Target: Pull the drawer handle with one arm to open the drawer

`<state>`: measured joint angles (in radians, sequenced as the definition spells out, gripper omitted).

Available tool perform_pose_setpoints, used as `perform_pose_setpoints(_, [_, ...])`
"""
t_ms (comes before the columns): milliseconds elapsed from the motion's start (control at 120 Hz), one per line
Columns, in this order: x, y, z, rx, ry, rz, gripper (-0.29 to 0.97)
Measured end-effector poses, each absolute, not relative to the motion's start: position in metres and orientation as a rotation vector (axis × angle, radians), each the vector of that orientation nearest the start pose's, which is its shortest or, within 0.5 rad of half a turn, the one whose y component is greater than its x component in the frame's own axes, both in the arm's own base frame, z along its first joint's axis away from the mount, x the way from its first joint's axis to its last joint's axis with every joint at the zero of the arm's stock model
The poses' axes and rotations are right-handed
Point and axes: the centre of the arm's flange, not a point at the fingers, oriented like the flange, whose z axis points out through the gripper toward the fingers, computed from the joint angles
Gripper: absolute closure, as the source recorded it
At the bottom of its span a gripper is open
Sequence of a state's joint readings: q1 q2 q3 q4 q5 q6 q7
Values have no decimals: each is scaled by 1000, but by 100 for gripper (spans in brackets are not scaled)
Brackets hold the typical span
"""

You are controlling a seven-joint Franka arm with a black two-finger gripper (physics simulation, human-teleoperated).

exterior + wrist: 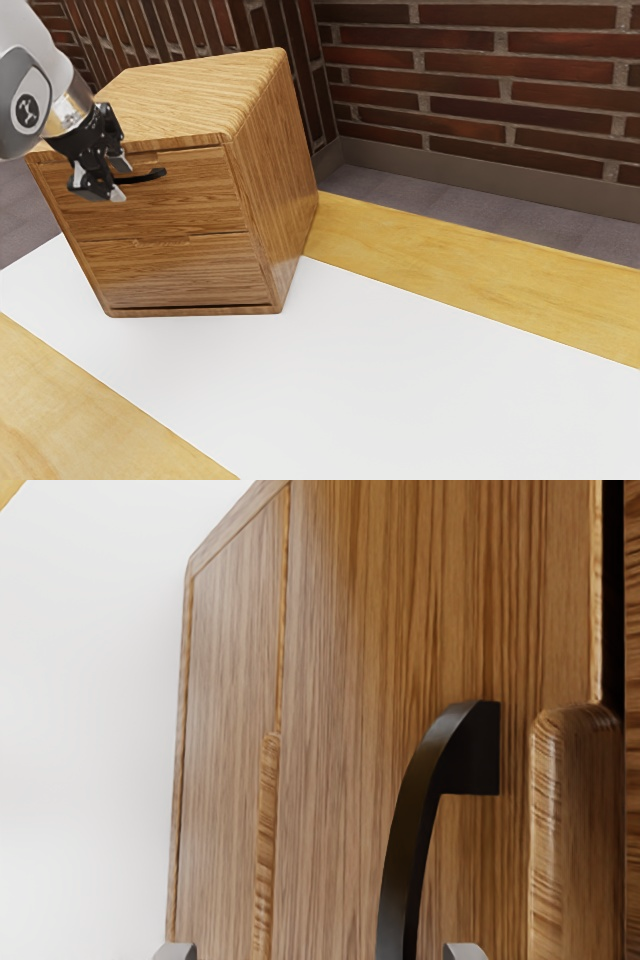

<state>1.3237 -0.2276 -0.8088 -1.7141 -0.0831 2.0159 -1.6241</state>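
Gripper [100,190] open, fingertips [465,952] spread to either side of the black handle [147,176], apparently not touching it. Poised at the top drawer [190,195] of the wooden cabinet [270,150] on the table [350,380]; approach looks done. Drawer front flush with the cabinet, so seemingly shut. Left to do: close on the handle, then pull straight outward until the drawer slides open.

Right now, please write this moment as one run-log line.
phase: pre-grasp | end effector: open, astride black handle | top drawer: not visibly pulled out | next: probably close and pull
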Motion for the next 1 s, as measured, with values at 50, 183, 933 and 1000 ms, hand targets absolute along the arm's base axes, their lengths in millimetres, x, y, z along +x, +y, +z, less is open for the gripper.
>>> perform_pose_setpoints(50, [499, 219, 683, 1403, 2537, 638, 41])
perform_pose_setpoints(183, [497, 224, 680, 1402, 2541, 634, 42])
perform_pose_setpoints(933, [500, 237, 688, 1512, 2473, 741, 48])
perform_pose_setpoints(1000, [502, 239, 686, 1511, 2458, 736, 49])
